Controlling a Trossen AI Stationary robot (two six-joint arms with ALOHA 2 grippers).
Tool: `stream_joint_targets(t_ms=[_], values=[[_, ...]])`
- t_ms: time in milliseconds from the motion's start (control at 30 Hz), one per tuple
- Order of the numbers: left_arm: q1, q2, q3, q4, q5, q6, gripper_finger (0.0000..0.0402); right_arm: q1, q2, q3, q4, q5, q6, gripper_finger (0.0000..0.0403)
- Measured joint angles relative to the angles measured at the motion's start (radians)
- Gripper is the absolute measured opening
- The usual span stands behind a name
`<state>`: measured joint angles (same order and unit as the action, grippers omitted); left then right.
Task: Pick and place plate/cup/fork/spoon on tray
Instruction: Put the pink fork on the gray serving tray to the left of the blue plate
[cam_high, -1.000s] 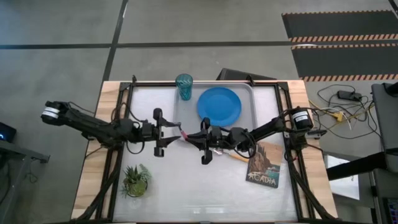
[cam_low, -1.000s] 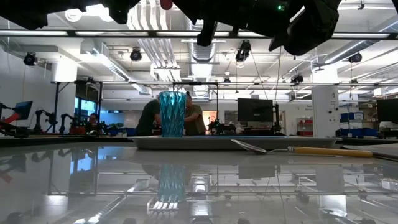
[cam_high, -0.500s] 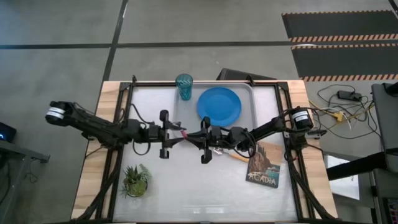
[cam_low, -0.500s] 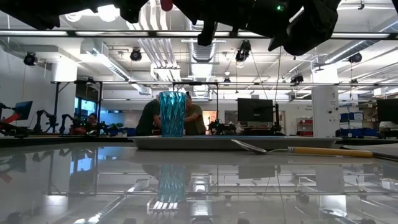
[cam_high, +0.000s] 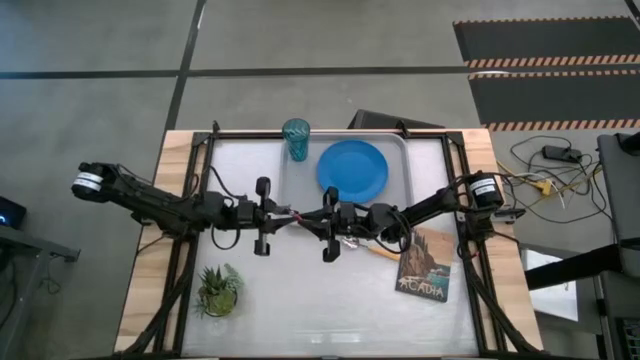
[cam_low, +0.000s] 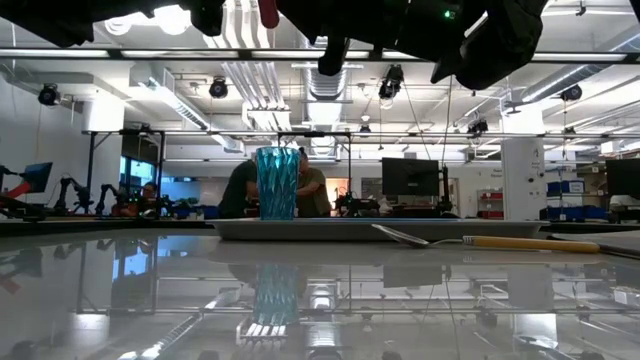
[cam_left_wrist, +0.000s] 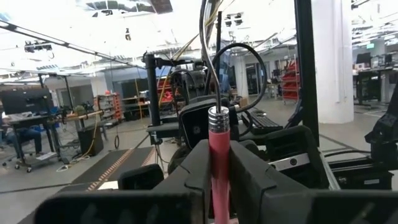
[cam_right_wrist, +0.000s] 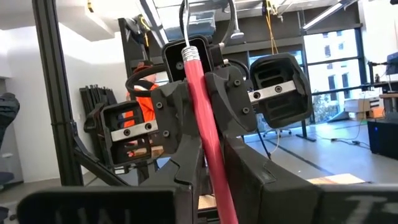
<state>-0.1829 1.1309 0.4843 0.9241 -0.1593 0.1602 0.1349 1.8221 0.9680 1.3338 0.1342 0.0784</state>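
my left gripper (cam_high: 278, 214) has closed on the fork (cam_left_wrist: 218, 168) since the earlier frame; my right gripper (cam_high: 316, 219) also pinches it at frame centre, tines hidden.

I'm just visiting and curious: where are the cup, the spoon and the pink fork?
cup (cam_high: 295, 138), high view, its round rim.
spoon (cam_low: 520, 242), low view, its orange handle.
fork (cam_left_wrist: 218, 168), left wrist view, its pink handle.

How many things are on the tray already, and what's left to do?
Done: the plate and cup sit on the tray. In hand: the fork, pinched between the left claw and right claw above the table. Left: the spoon, lying on the table.
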Motion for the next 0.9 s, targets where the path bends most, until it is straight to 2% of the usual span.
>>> stream_joint_targets(t_ms=[333,567,800,900], values=[[0.000,-0.001,0.000,-0.013,-0.009,0.004,0.0019,0.000,0.000,0.003,-0.021,0.033,0.021,0.0134],[0.000,-0.007,0.000,-0.047,-0.059,0.006,0.0018,-0.004,0.000,0.003,-0.046,0.052,0.035,0.0189],[0.000,-0.021,0.000,-0.053,-0.070,0.004,0.0017,-0.004,-0.004,0.003,-0.056,0.082,0.017,0.0214],[-0.001,-0.021,0.000,-0.059,-0.135,0.003,0.0017,-0.004,-0.023,0.003,-0.087,0.101,0.007,0.0216]])
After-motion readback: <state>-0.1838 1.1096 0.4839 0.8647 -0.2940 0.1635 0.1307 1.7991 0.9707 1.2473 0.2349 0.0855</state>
